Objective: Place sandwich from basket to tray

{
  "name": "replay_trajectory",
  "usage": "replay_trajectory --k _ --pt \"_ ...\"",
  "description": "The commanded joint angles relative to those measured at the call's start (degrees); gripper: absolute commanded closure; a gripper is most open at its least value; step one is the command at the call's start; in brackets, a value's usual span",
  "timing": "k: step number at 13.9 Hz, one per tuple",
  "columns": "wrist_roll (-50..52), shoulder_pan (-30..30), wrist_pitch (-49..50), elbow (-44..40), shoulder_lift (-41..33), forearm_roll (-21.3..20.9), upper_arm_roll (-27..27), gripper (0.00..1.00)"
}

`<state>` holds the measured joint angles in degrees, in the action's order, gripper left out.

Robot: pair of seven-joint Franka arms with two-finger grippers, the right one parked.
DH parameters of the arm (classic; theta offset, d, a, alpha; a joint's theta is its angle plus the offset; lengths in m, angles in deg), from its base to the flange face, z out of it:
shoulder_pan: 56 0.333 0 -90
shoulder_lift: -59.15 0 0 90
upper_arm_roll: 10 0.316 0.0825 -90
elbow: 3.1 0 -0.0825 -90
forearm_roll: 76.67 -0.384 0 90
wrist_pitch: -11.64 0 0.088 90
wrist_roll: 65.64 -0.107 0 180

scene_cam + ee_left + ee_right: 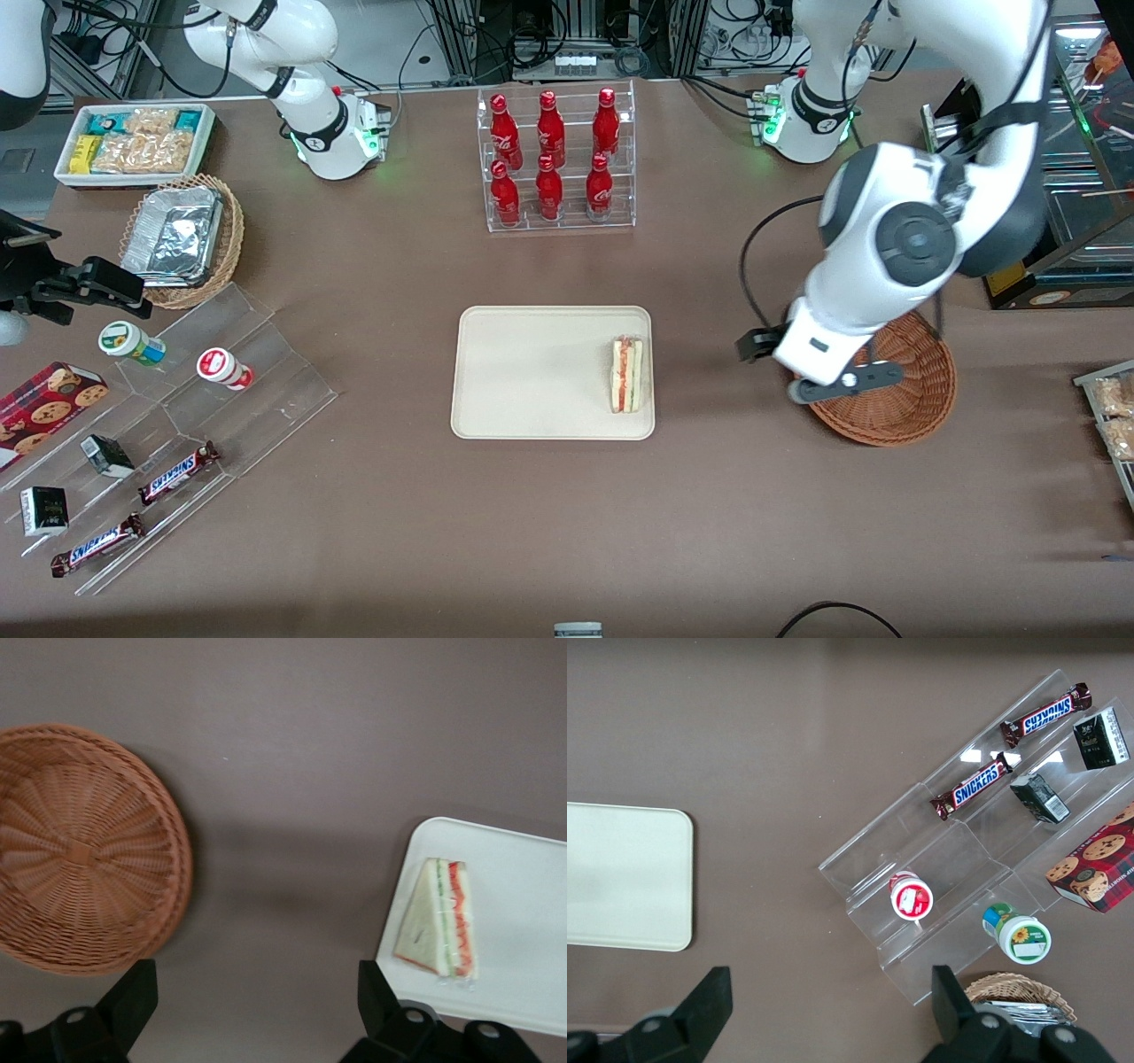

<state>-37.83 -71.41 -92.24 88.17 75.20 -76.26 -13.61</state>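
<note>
I see the sandwich [627, 374] lying on the tray [523, 372], close against the tray's short edge nearest the basket [912, 399]. The basket holds nothing. My gripper [257, 1010] hangs over bare table [709, 496] between basket and tray, fingers [133, 992] spread wide, gripping nothing.

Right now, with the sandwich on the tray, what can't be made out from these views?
- Front view: part of the basket is covered by the left arm, and the gripper fingertips are hidden under its body.
- Left wrist view: the tray is cut off by the frame edge; the gripper is open, fingers only partly in frame.
- The sandwich label is too small to read.
</note>
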Motion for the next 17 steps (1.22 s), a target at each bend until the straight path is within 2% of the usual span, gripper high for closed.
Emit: replay_trajectory --k 1,4,8,14,17 --pt "-9.1 3.3 1.5 4.2 -6.2 -0.3 -0.3 0.00" --pt "-13.5 7.6 2.4 5.9 -10.9 -0.5 -0.2 0.00" --pt "-18.0 12.6 6.6 5.6 -13.3 -0.6 -0.2 0.00" --pt "-22.2 13.7 8.4 5.1 -14.5 -2.0 1.7 0.00" --pt "-26.4 12.2 11.8 3.5 -14.8 -2.3 5.4 0.00"
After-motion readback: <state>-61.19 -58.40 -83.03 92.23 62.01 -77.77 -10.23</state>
